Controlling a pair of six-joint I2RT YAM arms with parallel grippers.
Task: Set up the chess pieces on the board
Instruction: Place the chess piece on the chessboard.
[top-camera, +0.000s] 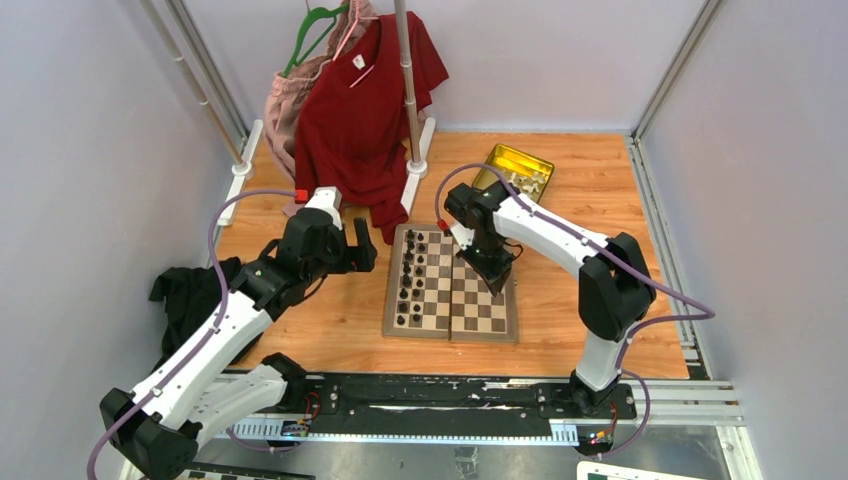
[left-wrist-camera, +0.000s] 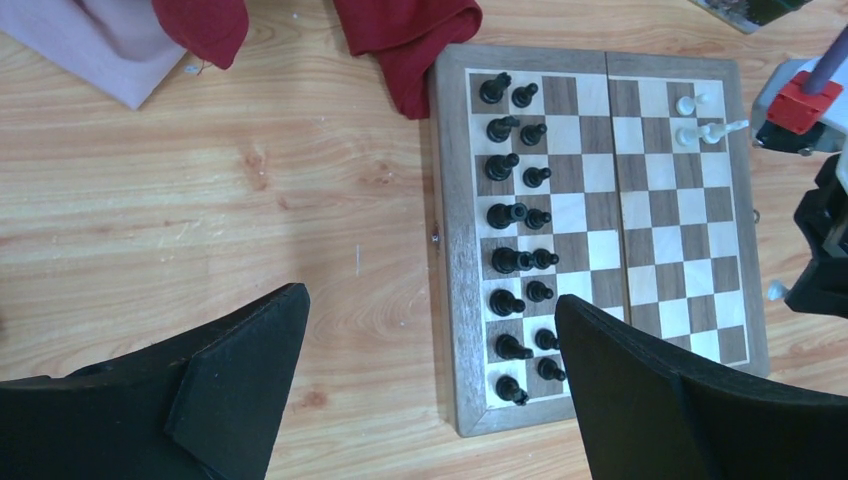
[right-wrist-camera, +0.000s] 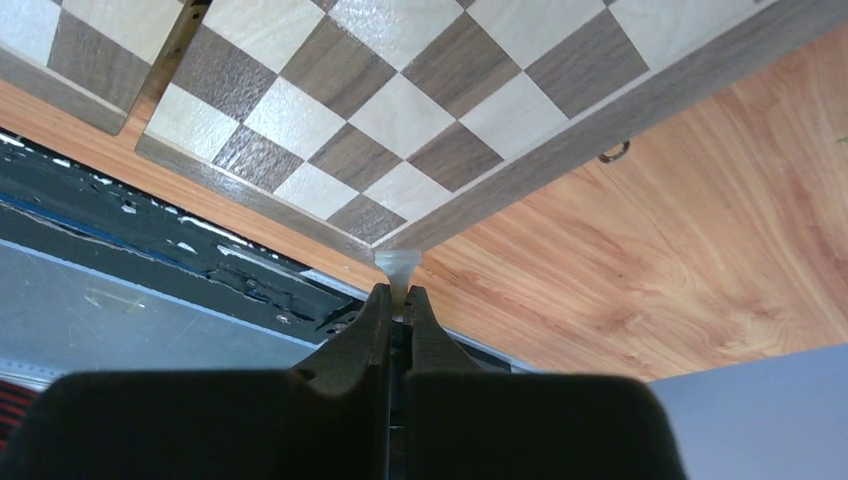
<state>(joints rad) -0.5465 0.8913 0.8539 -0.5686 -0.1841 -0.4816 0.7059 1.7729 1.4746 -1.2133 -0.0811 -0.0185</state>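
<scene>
The board lies in the middle of the table. My right gripper is shut on a small white chess piece, whose base sticks out past the fingertips. It hangs over the board's near right corner. From the left wrist view that piece's base shows beside the board's right border. Two white pieces stand on the board's far right squares, and a third stands beside them. My left gripper is open and empty, over the board's left edge.
Black chess figures fill two columns along the board's left side. A gold tin sits behind the board. A red shirt hangs from a rack at the back, its hem near the board's far left corner. Dark cloth lies at the left.
</scene>
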